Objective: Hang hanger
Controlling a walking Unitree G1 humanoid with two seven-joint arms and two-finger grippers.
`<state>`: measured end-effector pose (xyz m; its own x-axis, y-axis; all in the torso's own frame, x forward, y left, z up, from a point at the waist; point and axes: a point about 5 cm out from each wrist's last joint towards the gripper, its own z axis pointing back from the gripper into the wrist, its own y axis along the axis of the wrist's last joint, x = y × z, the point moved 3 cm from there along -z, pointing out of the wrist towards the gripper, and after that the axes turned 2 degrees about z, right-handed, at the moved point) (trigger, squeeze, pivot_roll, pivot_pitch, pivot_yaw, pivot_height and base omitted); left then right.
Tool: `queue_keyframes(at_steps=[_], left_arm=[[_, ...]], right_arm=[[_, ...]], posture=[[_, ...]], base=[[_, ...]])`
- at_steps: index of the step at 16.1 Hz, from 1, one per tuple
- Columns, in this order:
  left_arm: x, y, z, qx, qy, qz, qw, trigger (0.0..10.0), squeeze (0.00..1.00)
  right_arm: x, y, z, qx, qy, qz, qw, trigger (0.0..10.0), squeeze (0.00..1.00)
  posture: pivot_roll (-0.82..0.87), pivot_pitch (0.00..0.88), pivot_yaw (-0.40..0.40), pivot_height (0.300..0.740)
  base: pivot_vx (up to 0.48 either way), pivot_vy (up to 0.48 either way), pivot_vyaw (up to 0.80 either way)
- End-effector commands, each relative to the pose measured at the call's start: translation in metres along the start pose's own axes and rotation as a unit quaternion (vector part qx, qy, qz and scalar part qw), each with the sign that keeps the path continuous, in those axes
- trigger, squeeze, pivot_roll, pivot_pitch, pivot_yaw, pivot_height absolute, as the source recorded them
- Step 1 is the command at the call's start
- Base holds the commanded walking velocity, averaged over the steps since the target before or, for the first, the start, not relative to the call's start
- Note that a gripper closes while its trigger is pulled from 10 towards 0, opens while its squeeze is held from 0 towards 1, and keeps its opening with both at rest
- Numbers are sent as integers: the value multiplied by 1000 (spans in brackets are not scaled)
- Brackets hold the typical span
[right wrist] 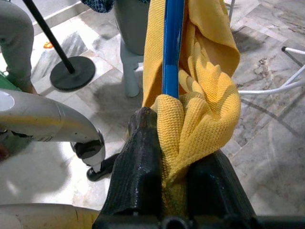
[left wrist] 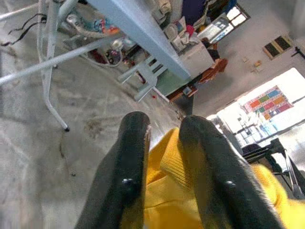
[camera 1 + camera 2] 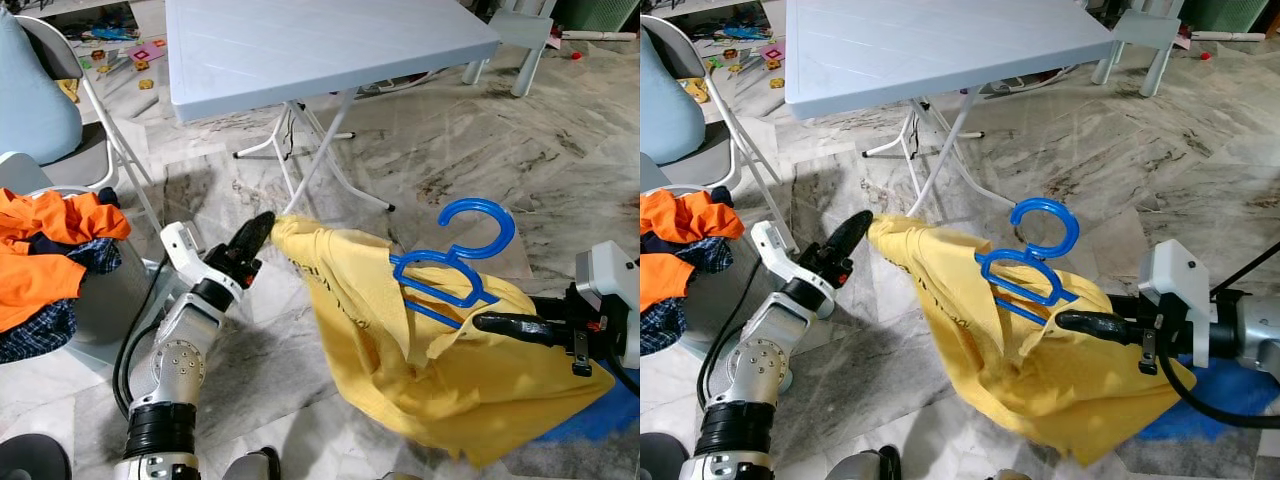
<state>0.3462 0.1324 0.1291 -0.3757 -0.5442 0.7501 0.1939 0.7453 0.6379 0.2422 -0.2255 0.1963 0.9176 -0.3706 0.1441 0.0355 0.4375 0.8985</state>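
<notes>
Beside one corner of the single yellow shirt (image 3: 420, 350), the left gripper (image 3: 262, 229) is slightly open. The right gripper (image 3: 490, 322) is pinched on bunched fabric and the one blue hanger (image 3: 455, 268), which sits partly inside the shirt just above those fingers. Its hook points upward and its bar slopes down toward the right gripper, the nearer arm.

Blue plastic hanger (image 3: 455, 262), hook up, partly tucked into yellow shirt (image 3: 420, 360). Shirt hangs stretched above marble floor, bunched at both ends; hanger's lower bar seemingly hidden inside.
</notes>
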Motion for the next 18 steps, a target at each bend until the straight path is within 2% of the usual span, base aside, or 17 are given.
queue_keyframes(at_steps=[1,3,9,13,16,18], left_arm=[[-4,2,0,-2,14,3,1000,0,0],[-8,-2,0,-13,24,2,1000,0,0],[-3,-2,-4,-16,10,13,1000,0,0],[-14,22,-6,42,53,2,998,0,0],[-37,60,-3,120,134,-41,983,0,0],[-41,70,-2,115,142,-77,980,0,0]], right_arm=[[-3,12,0,11,13,27,999,10000,0],[-3,13,-1,12,14,28,999,10000,0],[-4,13,-1,13,15,28,999,10000,0],[-4,12,-3,14,15,26,999,10000,0],[-5,9,-2,11,16,22,1000,10000,0],[-6,7,-3,8,17,19,1000,10000,0]], posture=[[-134,184,14,740],[-134,183,14,740],[-135,183,17,740],[-131,182,18,740],[-131,181,17,740],[-132,181,15,740]], base=[[0,0,0],[0,0,0],[0,0,0],[0,0,0],[0,0,0],[0,0,0]])
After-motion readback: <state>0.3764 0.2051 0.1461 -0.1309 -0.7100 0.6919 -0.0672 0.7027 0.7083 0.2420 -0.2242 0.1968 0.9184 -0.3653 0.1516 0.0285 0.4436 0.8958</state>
